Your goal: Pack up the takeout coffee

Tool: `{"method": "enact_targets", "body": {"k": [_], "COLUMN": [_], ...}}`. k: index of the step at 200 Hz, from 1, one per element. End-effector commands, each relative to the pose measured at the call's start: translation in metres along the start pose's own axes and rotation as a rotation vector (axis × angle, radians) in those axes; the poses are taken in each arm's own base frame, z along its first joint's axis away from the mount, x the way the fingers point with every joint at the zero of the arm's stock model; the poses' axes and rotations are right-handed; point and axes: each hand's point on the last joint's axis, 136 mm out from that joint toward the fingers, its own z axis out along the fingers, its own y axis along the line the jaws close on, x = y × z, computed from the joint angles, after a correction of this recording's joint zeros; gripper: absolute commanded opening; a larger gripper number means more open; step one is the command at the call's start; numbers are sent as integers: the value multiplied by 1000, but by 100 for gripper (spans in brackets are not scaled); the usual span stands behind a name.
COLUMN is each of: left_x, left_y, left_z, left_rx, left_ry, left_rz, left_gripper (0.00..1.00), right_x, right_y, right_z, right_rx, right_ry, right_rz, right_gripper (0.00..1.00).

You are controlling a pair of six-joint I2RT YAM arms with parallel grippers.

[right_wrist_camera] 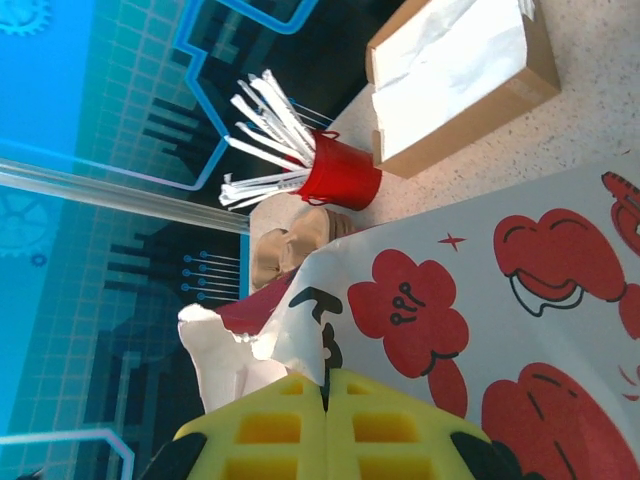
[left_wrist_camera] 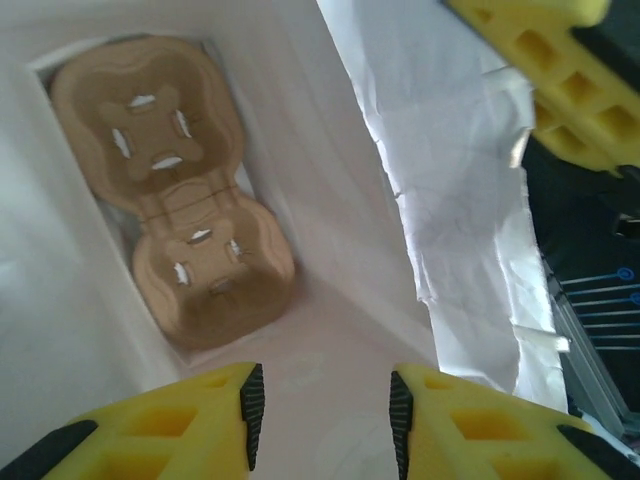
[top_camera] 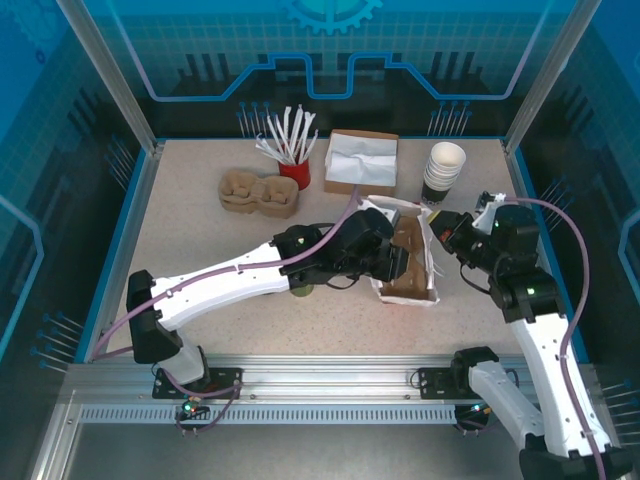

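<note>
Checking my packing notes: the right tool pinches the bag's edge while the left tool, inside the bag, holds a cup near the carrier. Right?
No. The left tool holds nothing: the left wrist view shows its jaws apart and empty near the carrier inside the bag. The rest stands.

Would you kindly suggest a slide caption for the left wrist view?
Left end effector, open, peers into a white paper bag holding a brown two-cup carrier.
</note>
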Motion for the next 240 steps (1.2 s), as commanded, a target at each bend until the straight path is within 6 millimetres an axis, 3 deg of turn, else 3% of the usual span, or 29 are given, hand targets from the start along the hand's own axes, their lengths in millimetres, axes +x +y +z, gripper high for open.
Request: {"method": "enact_targets", "body": {"k": [1, 60, 95, 112, 132, 185, 216, 240], "left_x": [-28, -33, -32, -32, -33, -26, -15, 1], "left_y": [8, 48, 72, 85, 102, 149, 175, 193], "left_z": [-37, -61, -70, -75, -82, -108, -120, -117], "left_rx": [-20, -100, -146, -171, -210, -317, -363, -393], "left_ry": [-96, -142, -150, -153, -153, -168, -180, -152], "left_rz": [4, -42, -76, -78, -67, -3, 10, 21], "left_gripper": [40, 43, 49, 54, 60, 82, 94, 99], "right_x": [-10, -29, -39, -44, -49, -65, -66, -56], "right_y": [5, 0, -4, -4, -4, 1, 13, 27], "right_z": [10, 49, 62, 64, 64, 35, 6, -15], "right_rx": [-11, -2, 7, 30, 60, 173, 197, 181], "right_ry": [7, 89, 102, 109, 129, 173, 163, 170], "right_rz": [62, 147, 165, 129, 61, -201, -324, -375], "right_gripper": [0, 0, 0, 16, 26, 51, 52, 52]}}
